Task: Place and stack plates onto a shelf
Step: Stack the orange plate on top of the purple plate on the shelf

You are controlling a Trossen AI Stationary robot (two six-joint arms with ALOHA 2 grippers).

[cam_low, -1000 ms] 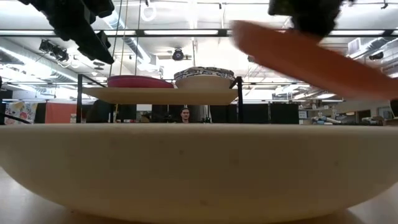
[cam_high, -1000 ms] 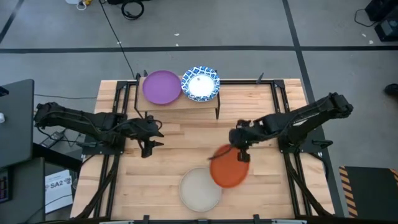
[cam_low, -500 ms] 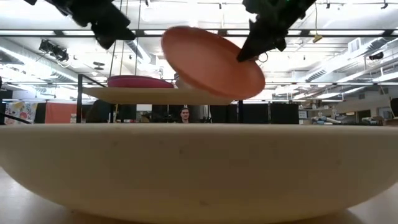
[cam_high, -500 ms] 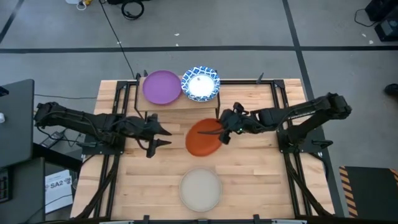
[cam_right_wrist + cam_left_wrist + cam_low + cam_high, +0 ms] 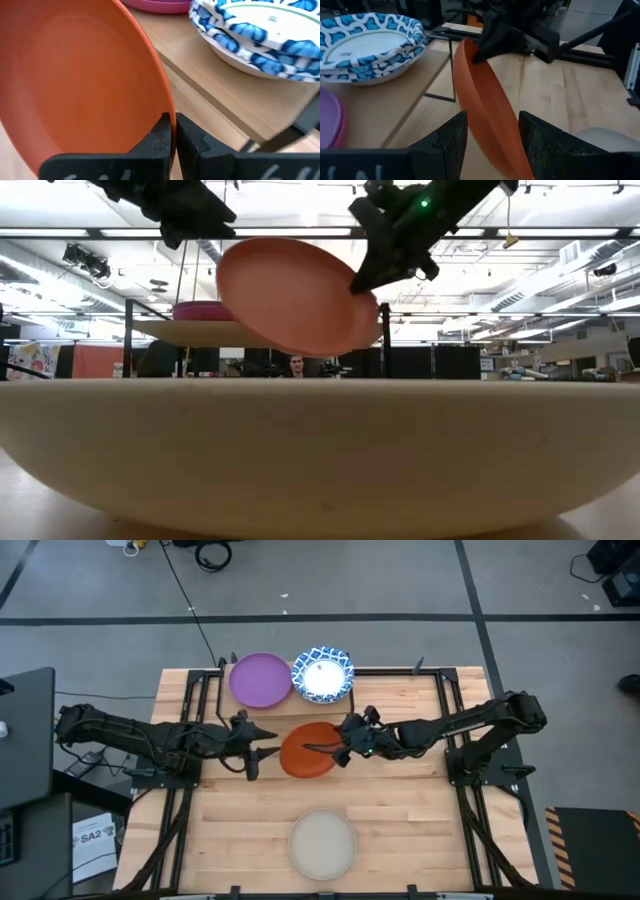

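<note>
High view: the right end effector [image 5: 343,750] is clamped on the 3 o'clock rim of the orange plate [image 5: 306,750], held above the worktop [image 5: 420,830] mid-table. The shelf [image 5: 290,705] lies toward 12 o'clock, carrying a purple plate [image 5: 260,679] and a blue-patterned stack [image 5: 322,674]. The left end effector [image 5: 262,750] waits partly open at the plate's 9 o'clock.

Low view: the plate hangs tilted.

Left wrist view: its near rim sits between those parted fingers [image 5: 442,145].

Right wrist view: fingertips pinch the rim.
</note>
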